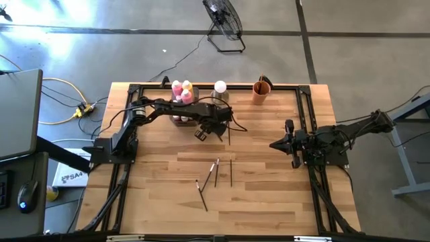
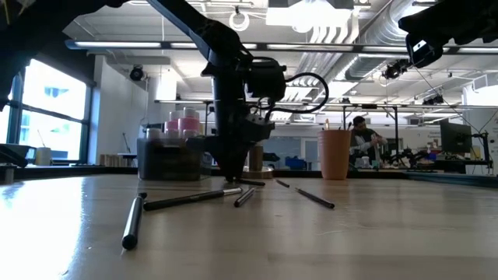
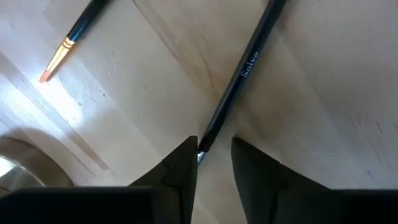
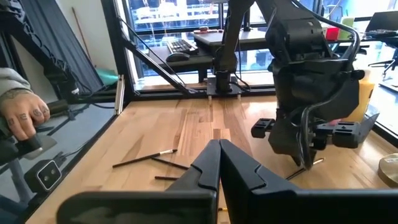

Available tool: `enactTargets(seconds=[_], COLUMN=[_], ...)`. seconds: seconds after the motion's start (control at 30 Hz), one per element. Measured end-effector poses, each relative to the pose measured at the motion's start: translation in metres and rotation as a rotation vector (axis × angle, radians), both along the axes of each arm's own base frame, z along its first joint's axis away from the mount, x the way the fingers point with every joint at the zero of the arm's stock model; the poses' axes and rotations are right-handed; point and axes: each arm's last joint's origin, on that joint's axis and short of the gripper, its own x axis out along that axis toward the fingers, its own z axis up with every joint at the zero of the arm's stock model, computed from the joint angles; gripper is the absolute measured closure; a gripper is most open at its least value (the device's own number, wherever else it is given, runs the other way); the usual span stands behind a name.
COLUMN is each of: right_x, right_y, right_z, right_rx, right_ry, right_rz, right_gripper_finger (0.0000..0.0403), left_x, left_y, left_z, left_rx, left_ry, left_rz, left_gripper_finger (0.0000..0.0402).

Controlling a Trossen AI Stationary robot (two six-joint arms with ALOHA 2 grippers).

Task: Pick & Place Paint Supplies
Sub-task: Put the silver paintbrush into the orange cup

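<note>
1. The left gripper (image 1: 205, 132) points down at the table (image 1: 269, 202) just in front of the grey tray (image 1: 180, 119), toward the far edge.
2. In the left wrist view its fingers (image 3: 180, 168) stand part open, one each side of the end of a dark-handled paintbrush (image 3: 239, 81) lying flat on the wood. The pictures do not show whether the pads press the handle.
3. A second brush (image 3: 68, 40), with an orange tip, lies close beside it, apart from the fingers.
4. The pink and yellow paint bottles (image 1: 181, 91) stand in the tray. A white ball (image 1: 220, 87) and an orange cup (image 1: 261, 92) stand along the same far edge.
5. Further loose paintbrushes (image 1: 215, 173) lie near the table's middle, well apart from the tray.
6. The right gripper (image 1: 277, 144) waits above the table's right side with its fingers shut together, holding nothing.
7. The near half of the table, forward of the loose brushes, is bare wood. A black frame (image 1: 121, 175) runs along the left, right and far edges.
8. In the right wrist view, a person's hand (image 4: 22, 115) rests on a device beyond the table edge.
</note>
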Motion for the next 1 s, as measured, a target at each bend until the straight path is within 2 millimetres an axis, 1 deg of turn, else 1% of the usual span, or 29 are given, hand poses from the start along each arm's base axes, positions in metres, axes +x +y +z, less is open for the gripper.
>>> enactTargets(seconds=[0.1, 0.17, 0.37, 0.43, 0.5, 0.7, 1.0], right_x=[0.0, 0.0, 0.0, 0.0, 0.0, 0.0, 0.0], right_y=[0.0, 0.0, 0.0, 0.0, 0.0, 0.0, 0.0], right_z=[0.0, 0.0, 0.0, 0.0, 0.0, 0.0, 0.0], right_rx=[-0.001, -0.001, -0.001, -0.002, -0.002, -0.001, 0.001], right_ry=[0.0, 0.0, 0.0, 0.0, 0.0, 0.0, 0.0], right_rz=[0.001, 0.001, 0.001, 0.0, 0.0, 0.0, 0.001], right_gripper_finger=[0.0401, 0.0401, 0.0401, 0.0401, 0.0401, 0.0401, 0.0401], left_x=[0.0, -0.001, -0.001, 0.0, 0.002, 0.007, 0.013], left_y=[-0.001, -0.001, -0.005, -0.009, -0.015, -0.038, -0.066], left_z=[0.0, -0.001, -0.002, -0.002, -0.001, -0.002, -0.002], left_rx=[-0.03, -0.06, -0.118, -0.127, -0.163, -0.316, -0.345], left_ry=[-0.01, -0.015, -0.026, -0.033, -0.047, -0.071, -0.104], left_rz=[0.024, 0.042, 0.098, 0.115, 0.119, 0.075, 0.14], left_gripper_finger=[0.0304, 0.0312, 0.0368, 0.0385, 0.0394, 0.0378, 0.0377])
